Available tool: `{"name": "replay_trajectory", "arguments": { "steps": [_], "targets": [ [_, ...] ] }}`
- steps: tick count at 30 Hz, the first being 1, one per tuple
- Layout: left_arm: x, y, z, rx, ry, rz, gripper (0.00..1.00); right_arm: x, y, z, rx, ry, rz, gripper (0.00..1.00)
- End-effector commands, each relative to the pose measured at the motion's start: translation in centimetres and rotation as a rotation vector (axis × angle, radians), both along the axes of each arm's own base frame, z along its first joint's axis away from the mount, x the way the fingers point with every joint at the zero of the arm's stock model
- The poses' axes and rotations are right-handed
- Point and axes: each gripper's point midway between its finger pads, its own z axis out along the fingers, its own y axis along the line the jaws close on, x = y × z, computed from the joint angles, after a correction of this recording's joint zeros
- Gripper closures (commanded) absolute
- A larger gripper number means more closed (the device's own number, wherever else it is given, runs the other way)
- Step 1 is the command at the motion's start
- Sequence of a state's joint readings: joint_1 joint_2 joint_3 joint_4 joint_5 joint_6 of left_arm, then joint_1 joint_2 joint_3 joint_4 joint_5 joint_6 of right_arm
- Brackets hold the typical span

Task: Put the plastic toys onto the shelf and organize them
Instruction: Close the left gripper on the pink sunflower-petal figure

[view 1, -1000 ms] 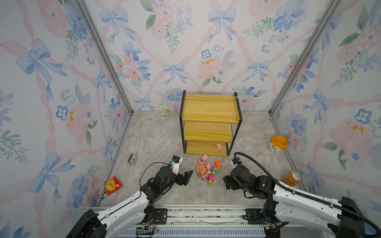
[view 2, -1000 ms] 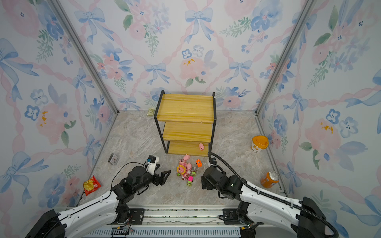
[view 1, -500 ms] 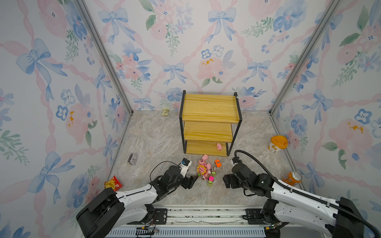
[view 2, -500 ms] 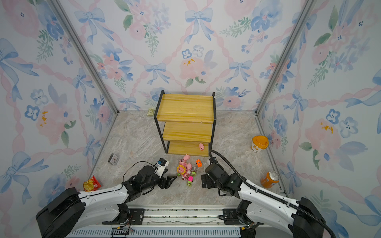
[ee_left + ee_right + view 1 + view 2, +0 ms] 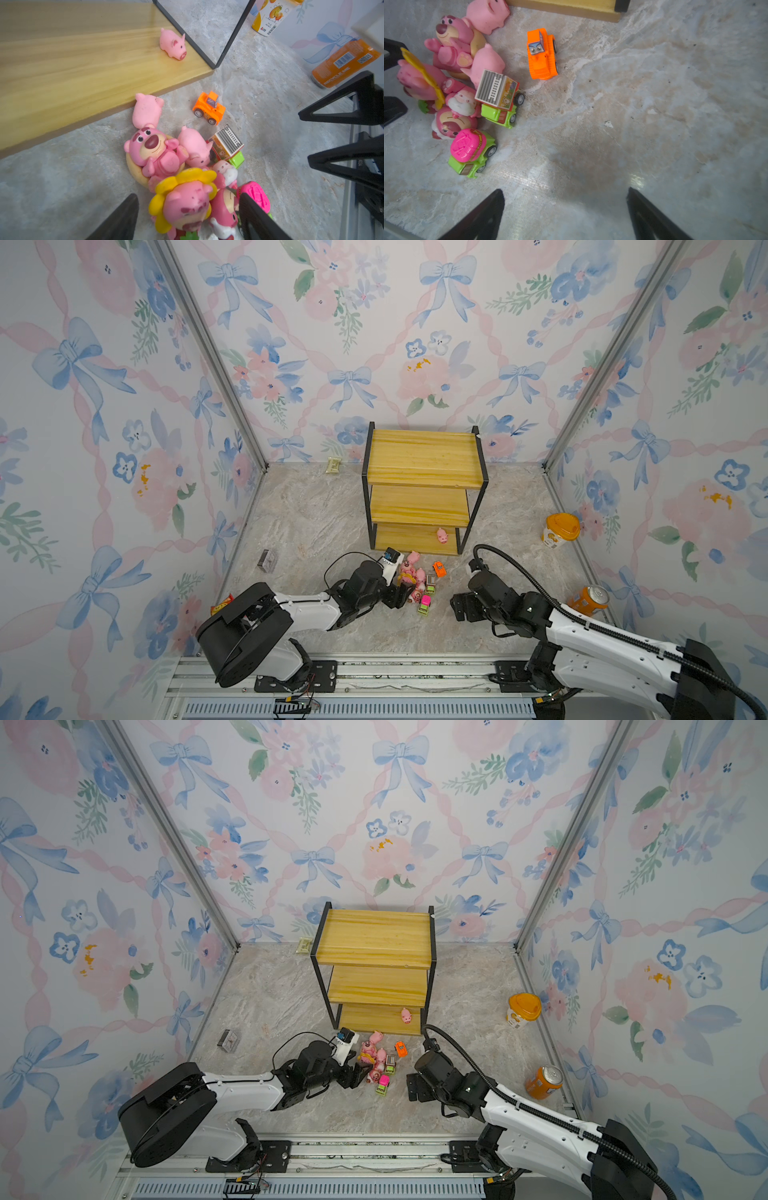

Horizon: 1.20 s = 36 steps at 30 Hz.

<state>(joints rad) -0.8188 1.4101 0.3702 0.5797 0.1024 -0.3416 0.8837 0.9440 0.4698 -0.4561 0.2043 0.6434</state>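
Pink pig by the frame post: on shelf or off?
On: the pink pig stands on the bottom board of the shelf, beside its front corner post.

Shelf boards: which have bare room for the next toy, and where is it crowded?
The yellow-tan three-tier wooden shelf is bare on its top board and what shows of the middle one. The bottom board holds only a small pink pig by its right front post; left of it is free. Crowded: the pink toy pile before it.

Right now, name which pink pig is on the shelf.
The lone pig standing on the bottom board of the shelf; the other two pigs lie on the floor.
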Motion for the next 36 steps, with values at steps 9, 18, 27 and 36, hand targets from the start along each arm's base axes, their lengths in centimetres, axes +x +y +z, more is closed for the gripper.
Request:
{"name": "replay_trajectory", "arguments": {
  "steps": [9,18,27,36],
  "targets": [
    [0.8,-1.0,-1.2,0.004,0.050,0.027,0.29,-0.2,-0.6,-0.5,-0.005,0.010,-0.008,0.04],
    [0.8,-1.4,-1.6,0.011,0.060,0.019,0.30,-0.2,-0.6,-0.6,-0.003,0.010,-0.010,0.04],
    [1.5,-1.6,-1.8,0.011,0.073,0.056,0.31,-0.4,-0.7,-0.7,-0.005,0.012,-0.006,0.03],
    [1.2,-1.7,-2.2,0.007,0.094,0.051,0.43,-0.5,-0.8,-0.6,-0.001,0.009,-0.006,0.03]
  ]
}}
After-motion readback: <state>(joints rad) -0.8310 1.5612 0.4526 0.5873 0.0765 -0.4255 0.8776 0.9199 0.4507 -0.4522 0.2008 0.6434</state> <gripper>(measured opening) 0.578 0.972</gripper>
